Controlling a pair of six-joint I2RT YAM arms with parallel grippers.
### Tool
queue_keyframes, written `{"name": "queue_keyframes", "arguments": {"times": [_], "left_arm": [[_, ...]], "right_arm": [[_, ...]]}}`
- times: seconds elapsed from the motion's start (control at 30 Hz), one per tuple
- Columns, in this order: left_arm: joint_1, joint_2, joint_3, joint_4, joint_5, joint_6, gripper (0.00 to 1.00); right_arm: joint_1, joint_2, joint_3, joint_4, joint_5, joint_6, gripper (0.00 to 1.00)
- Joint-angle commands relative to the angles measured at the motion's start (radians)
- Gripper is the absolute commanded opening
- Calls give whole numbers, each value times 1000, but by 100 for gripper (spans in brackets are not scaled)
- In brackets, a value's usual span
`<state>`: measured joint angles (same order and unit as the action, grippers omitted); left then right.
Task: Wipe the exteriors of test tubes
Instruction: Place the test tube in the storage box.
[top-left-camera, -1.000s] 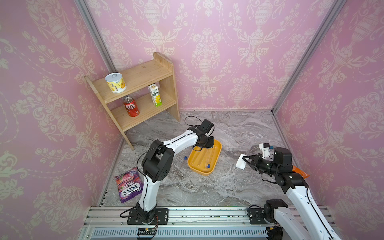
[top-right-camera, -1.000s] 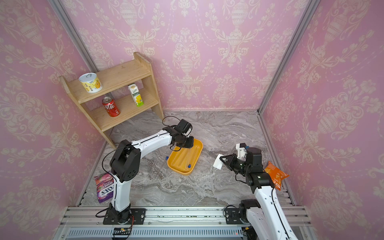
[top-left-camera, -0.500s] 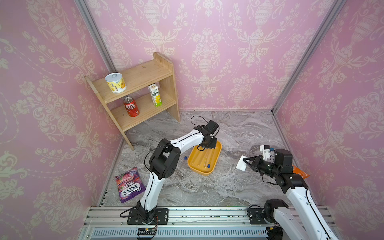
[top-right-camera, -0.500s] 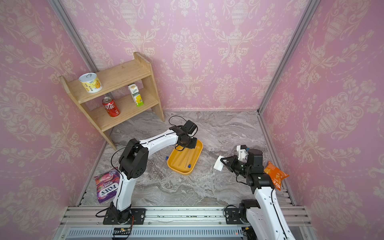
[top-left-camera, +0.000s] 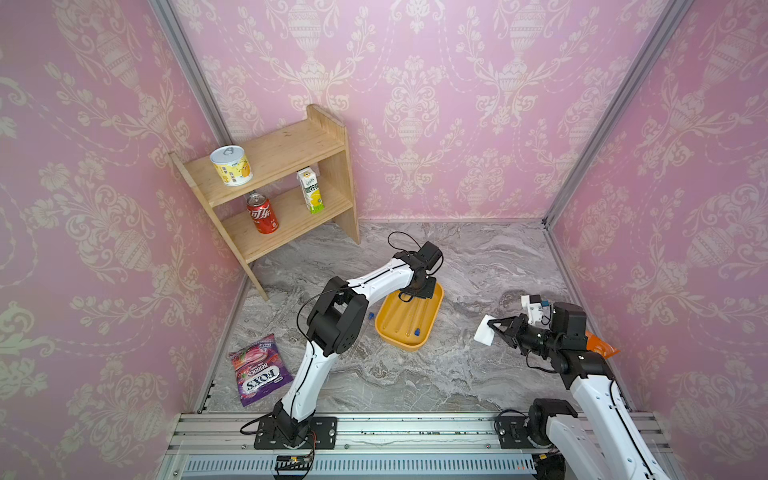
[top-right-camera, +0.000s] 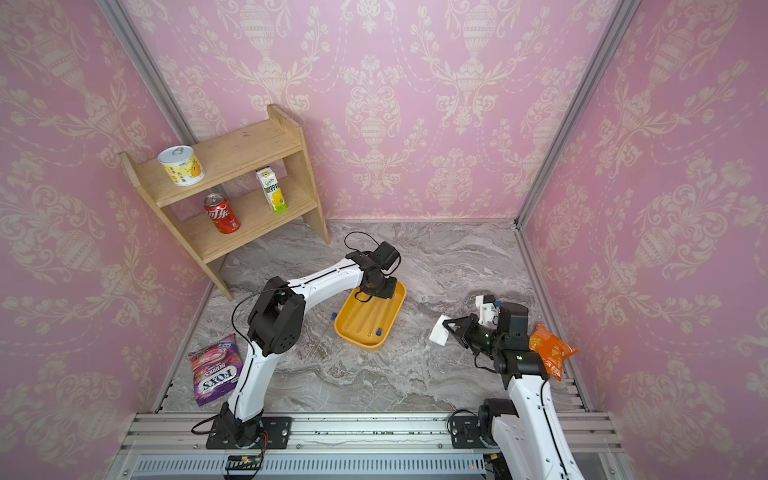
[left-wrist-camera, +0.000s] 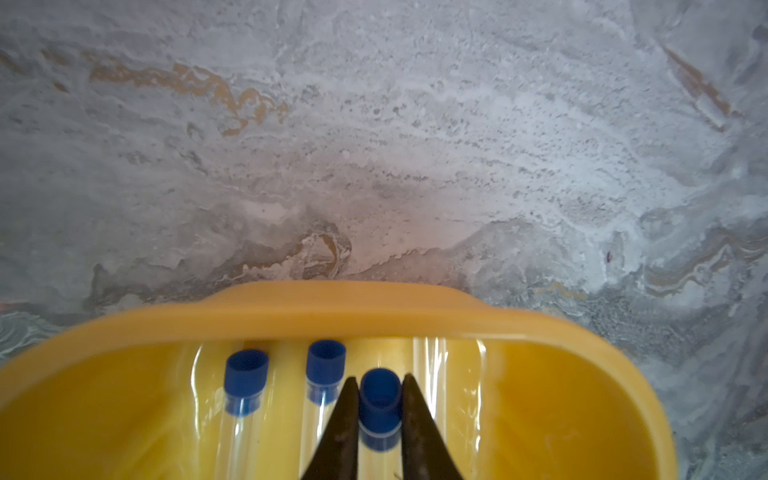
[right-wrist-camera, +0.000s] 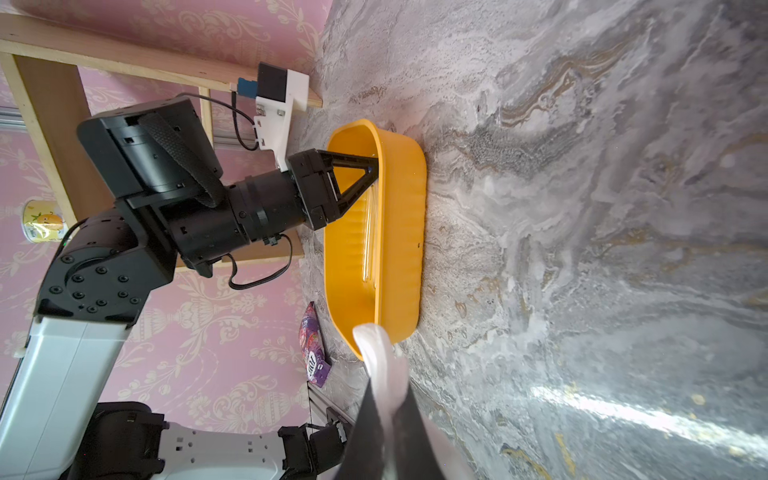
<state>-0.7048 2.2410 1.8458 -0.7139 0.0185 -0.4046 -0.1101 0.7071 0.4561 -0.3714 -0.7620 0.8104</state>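
Mia: How many test tubes (left-wrist-camera: 245, 382)?
Tom: Five. Four lie in the one yellow tray (left-wrist-camera: 332, 307) — the fifth tube (top-left-camera: 369, 316) lies on the table (top-left-camera: 415, 374), just beside it.
Mia: And the two grippers?
Tom: The left gripper (left-wrist-camera: 380, 379) pinches one tray tube (left-wrist-camera: 380, 415) at its blue end — a finger each side. The right gripper (top-left-camera: 494, 328) squeezes the one white pad (right-wrist-camera: 374, 345).

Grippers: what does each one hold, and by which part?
The left gripper holds one test tube by its blue cap. The right gripper pinches the white wiping pad by one edge.
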Motion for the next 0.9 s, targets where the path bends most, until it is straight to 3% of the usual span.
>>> {"name": "queue_keyframes", "arguments": {"times": [0.0, 0.23, 0.43, 0.63, 0.87], "left_arm": [[-10, 37, 38, -48, -26, 23, 21], [-16, 35, 50, -59, -33, 23, 32], [-17, 4, 42, -63, -44, 21, 36], [-16, -113, -36, -39, -73, 16, 43], [-5, -326, -197, 1, -108, 16, 60]], "right_arm": [[-17, -14, -14, 20, -35, -28, 0], [-54, -8, -9, 8, -64, -51, 0], [-91, 14, 17, -12, -87, -76, 0], [-98, 32, 37, -18, -87, -79, 0], [-98, 47, 65, -33, -83, -93, 0]]}}
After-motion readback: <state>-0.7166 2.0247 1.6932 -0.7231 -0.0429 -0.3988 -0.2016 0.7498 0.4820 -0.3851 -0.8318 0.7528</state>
